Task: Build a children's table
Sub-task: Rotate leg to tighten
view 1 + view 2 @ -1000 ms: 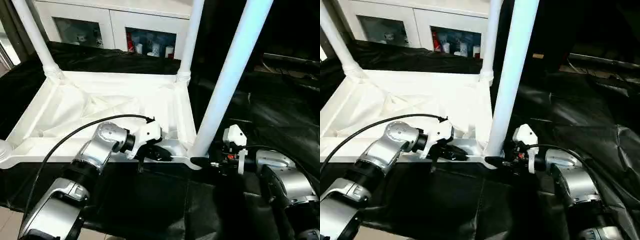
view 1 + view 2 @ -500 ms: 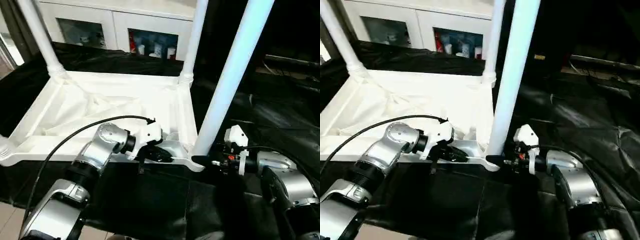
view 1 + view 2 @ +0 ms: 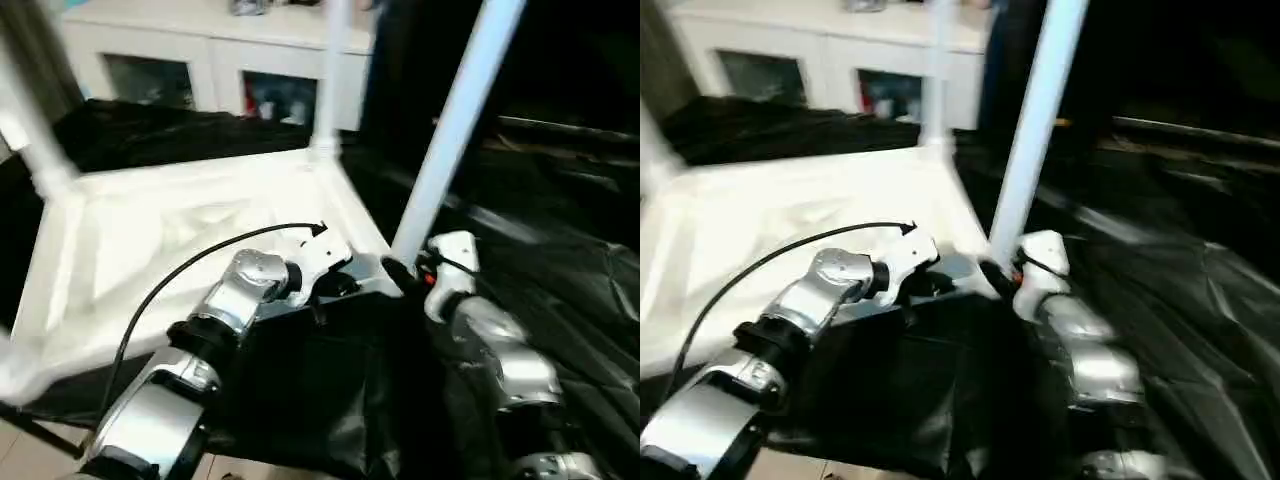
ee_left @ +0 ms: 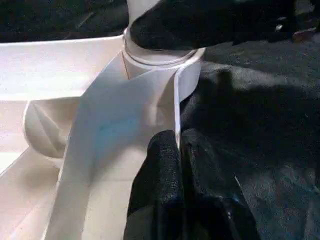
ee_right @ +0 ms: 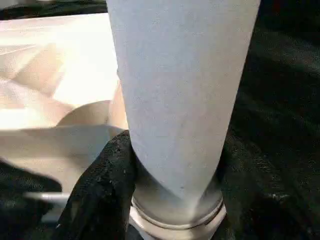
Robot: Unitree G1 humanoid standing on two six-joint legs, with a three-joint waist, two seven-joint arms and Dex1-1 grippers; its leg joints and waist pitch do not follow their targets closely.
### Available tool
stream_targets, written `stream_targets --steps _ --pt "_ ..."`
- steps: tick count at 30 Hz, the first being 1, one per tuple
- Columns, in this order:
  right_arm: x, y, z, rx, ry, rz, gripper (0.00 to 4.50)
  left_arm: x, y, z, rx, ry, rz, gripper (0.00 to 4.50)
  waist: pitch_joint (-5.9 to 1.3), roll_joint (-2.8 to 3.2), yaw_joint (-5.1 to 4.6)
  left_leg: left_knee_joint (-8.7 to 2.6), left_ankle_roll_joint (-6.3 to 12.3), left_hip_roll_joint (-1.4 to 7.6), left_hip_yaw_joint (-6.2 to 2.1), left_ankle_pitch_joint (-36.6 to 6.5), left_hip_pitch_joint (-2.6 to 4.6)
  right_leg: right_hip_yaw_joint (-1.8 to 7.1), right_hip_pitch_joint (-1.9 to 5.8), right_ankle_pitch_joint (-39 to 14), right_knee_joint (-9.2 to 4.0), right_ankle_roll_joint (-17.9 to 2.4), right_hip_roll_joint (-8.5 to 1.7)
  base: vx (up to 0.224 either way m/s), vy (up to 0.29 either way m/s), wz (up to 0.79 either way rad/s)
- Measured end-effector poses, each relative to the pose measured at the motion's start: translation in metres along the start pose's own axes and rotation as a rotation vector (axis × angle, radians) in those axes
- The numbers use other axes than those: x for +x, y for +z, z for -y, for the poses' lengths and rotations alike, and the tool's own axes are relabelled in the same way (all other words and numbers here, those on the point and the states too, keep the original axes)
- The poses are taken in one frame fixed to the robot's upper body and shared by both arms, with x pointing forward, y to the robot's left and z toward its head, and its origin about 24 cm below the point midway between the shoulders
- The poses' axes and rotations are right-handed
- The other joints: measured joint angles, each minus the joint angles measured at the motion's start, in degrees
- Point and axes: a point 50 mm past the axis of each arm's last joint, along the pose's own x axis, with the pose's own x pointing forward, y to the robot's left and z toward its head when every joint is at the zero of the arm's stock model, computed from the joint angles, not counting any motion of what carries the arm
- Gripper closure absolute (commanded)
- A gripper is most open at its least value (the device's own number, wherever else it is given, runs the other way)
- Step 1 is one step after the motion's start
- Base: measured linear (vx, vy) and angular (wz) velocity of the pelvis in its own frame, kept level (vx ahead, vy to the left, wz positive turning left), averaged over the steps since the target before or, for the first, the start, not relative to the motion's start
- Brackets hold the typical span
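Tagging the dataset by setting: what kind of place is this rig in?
Probably an indoor lab or demo room, not a home. The upturned tabletop lies on a large work table draped in black cloth, and a white cabinet with glass doors stands behind, small items on its shelves.

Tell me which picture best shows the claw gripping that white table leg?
The right wrist view: the right claw has one black finger on each side of the white leg, just above its socket. The left eye view shows that claw small at the leg's foot. The left wrist view shows it as a dark shape above the socket.
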Motion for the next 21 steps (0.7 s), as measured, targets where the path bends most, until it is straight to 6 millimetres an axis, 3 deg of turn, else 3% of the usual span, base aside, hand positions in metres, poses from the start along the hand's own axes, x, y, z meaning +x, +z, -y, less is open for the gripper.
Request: stream_targets --steps 4,7,11,14,16,19,21 --pt "0.012 0.003 -0.011 -0.01 -0.065 0.016 2.49 0.001 0.0 -0.002 0.001 0.037 -0.004 4.5 0.29 0.44 -1.53 -0.03 0.01 -0.24 -0.48 0.0 -0.01 -0.5 0.46 0.0 -0.88 0.0 -0.16 0.0 0.0 0.0" --pt "0.012 0.003 -0.01 -0.03 -0.057 0.022 1.78 0.001 0.001 -0.002 0.0 0.039 0.0 4.5 0.39 0.6 -1.87 -0.05 0.03 -0.43 -0.47 0.0 0.0 -0.43 0.45 0.0 -0.87 0.0 -0.32 0.0 0.0 0.0" --pt "0.008 0.006 -0.005 -0.077 0.012 0.019 1.71 0.0 0.002 -0.002 0.013 0.022 0.01 4.5 0.47 0.71 -1.77 -0.12 0.03 -0.45 -0.47 0.0 -0.11 -0.43 0.38 0.0 -0.86 0.0 -0.35 0.0 0.0 0.0" --pt "-0.004 0.009 0.009 -0.131 0.125 0.009 1.71 -0.003 0.003 -0.001 0.027 -0.023 0.025 4.5 0.46 0.7 -1.27 -0.25 0.04 -0.44 -0.36 0.0 -0.52 -0.24 0.29 0.0 -0.66 0.0 -0.35 0.02 -0.004 0.01" --pt "-0.017 0.011 0.022 -0.187 0.222 -0.007 1.71 -0.005 0.005 0.0 0.045 -0.067 0.036 4.5 0.42 0.7 -0.59 -0.25 0.07 -0.41 -0.02 0.0 -0.85 0.1 -0.15 0.5 -0.22 -0.7 -0.36 0.055 -0.019 0.07" --pt "-0.039 0.016 0.042 -0.261 0.339 -0.043 1.71 -0.008 0.006 0.001 0.077 -0.118 0.042 4.5 0.36 0.59 0.94 -0.16 0.1 -0.4 0.68 0.0 -0.84 1.19 -0.67 1.6 0.99 -1.0 -0.36 0.055 -0.04 0.14" --pt "-0.053 0.022 0.055 -0.308 0.42 -0.077 1.71 -0.01 0.007 0.002 0.101 -0.156 0.049 4.5 0.33 0.65 1.95 -0.3 0.11 -0.24 1.02 0.0 -0.83 1.44 -0.88 1.2 1.54 -0.4 -0.33 0.053 -0.047 0.11"
